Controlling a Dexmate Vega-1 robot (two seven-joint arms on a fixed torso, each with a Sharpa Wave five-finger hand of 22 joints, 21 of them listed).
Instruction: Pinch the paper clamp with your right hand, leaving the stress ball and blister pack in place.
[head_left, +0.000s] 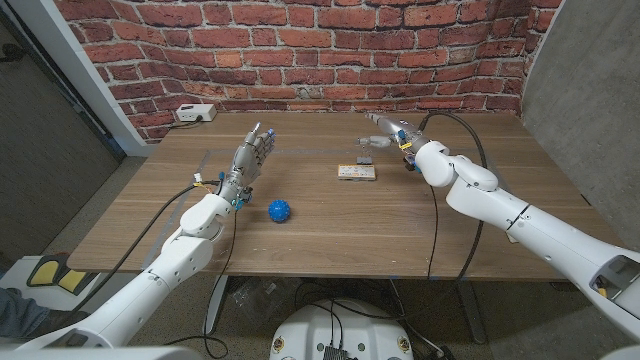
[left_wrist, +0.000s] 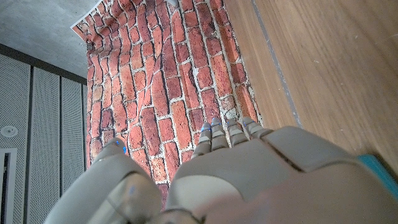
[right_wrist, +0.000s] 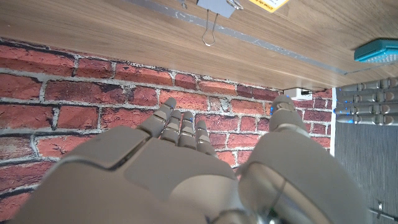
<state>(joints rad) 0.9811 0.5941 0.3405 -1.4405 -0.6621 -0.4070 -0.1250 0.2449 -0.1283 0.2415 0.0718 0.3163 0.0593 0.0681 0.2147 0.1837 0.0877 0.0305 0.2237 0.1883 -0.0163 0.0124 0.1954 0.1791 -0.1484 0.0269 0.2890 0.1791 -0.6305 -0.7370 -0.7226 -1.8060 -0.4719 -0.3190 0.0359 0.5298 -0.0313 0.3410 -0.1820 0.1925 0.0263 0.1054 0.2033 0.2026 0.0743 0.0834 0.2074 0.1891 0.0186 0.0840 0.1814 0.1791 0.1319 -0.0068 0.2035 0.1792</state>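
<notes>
The paper clamp (head_left: 363, 159) is a small grey clip with wire handles, lying on the wooden table (head_left: 330, 225) just behind the blister pack (head_left: 357, 172). In the right wrist view the paper clamp (right_wrist: 214, 7) and the yellow edge of the blister pack (right_wrist: 273, 3) lie beyond my fingertips (right_wrist: 180, 121). My right hand (head_left: 388, 130) hovers behind and to the right of the clamp, fingers spread and holding nothing. The blue spiky stress ball (head_left: 278, 210) sits left of centre. My left hand (head_left: 254, 152) stands just behind and slightly left of the ball, fingers straight and apart, holding nothing.
A white box (head_left: 193, 113) sits at the table's far left corner against the brick wall (head_left: 330, 50). Cables run along both arms. In the right wrist view the left hand (right_wrist: 368, 94) shows against a grey panel.
</notes>
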